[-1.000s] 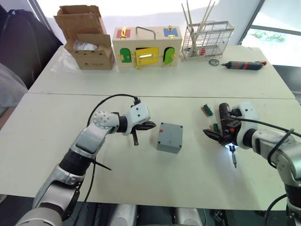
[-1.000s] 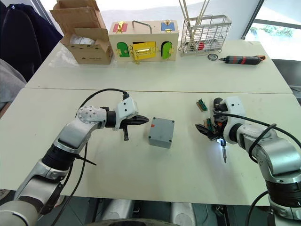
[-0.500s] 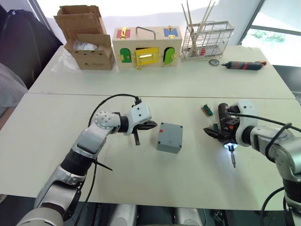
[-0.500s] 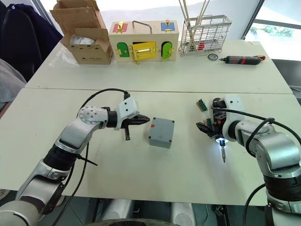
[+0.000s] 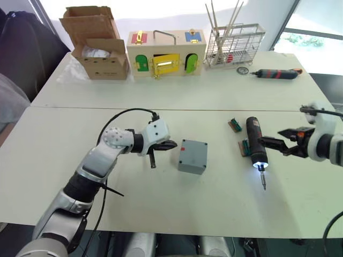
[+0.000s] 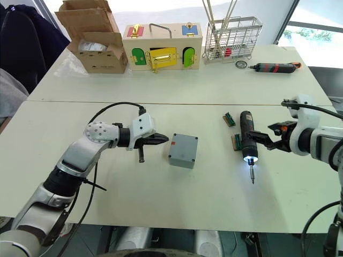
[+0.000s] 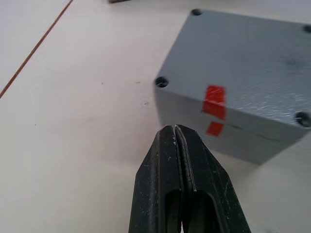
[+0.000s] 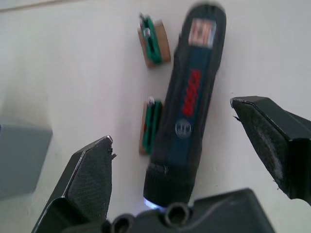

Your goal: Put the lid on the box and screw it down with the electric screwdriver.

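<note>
**Screwdriver released; right gripper withdrawn**

The electric screwdriver (image 5: 255,144), held upright in the right gripper (image 5: 284,145) half a second ago, is now found lying flat on the table (image 5: 214,96), its tip lit and pointing toward the near edge. The right gripper has been drawn back to the right, jaws spread wide and empty, aimed at the tool. The box (image 5: 193,156) is seen mid-table with the lid (image 7: 252,53) already seated; the screw recesses look dark, so fastening cannot be confirmed. The left gripper (image 5: 168,145) is held level just left of the box, fingers pressed together, holding nothing.
</note>
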`<move>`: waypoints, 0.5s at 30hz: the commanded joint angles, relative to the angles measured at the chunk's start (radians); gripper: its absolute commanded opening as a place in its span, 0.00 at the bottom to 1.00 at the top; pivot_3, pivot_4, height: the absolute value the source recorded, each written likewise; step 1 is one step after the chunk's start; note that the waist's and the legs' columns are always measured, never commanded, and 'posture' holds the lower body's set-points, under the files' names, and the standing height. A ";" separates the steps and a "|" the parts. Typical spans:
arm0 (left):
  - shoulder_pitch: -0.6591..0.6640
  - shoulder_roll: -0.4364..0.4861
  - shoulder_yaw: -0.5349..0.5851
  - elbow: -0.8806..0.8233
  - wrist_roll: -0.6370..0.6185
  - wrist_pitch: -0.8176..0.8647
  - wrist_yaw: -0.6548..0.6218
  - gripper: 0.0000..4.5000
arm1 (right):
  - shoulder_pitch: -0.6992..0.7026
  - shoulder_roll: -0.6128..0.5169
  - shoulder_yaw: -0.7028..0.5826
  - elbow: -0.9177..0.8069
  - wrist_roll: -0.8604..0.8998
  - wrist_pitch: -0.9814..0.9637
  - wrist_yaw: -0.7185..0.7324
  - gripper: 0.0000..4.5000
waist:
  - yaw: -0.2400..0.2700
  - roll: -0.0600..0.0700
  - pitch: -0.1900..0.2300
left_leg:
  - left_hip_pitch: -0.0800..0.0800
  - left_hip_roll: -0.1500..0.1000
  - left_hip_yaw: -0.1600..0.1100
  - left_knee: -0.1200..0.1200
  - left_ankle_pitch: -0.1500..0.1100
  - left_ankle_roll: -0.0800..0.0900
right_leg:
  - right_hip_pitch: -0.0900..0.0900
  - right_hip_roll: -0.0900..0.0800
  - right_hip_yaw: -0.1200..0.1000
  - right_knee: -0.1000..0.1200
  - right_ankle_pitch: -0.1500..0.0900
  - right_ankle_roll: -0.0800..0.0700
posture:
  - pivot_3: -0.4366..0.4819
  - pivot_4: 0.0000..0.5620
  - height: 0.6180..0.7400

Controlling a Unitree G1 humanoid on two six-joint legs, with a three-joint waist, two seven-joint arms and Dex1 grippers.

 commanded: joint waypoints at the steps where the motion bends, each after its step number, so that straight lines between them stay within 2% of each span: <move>1: -0.001 0.056 0.041 -0.129 -0.075 0.042 -0.066 0.00 | -0.052 -0.060 0.027 0.050 0.035 0.049 0.050 0.99 | -0.002 0.000 0.000 | 0.000 0.000 0.000 0.000 0.000 0.000 | 0.000 0.000 0.000 0.000 0.000 0.000 | 0.48 0.27 0.93; 6: 0.018 0.105 0.044 -0.233 -0.113 0.083 -0.070 0.00 | -0.115 -0.093 0.169 0.173 0.020 0.038 0.095 0.99 | -0.001 0.000 0.000 | 0.000 0.000 0.000 0.000 0.000 0.000 | 0.000 0.000 0.000 0.000 0.000 0.000 | 0.48 0.27 0.93; 15: 0.069 0.077 0.046 -0.300 -0.135 0.149 0.028 0.00 | -0.208 -0.133 0.393 0.323 -0.064 -0.064 0.155 0.99 | 0.002 0.000 0.000 | 0.000 0.000 0.000 0.000 0.000 0.001 | 0.000 0.000 0.000 -0.001 0.000 0.000 | 0.48 0.27 0.93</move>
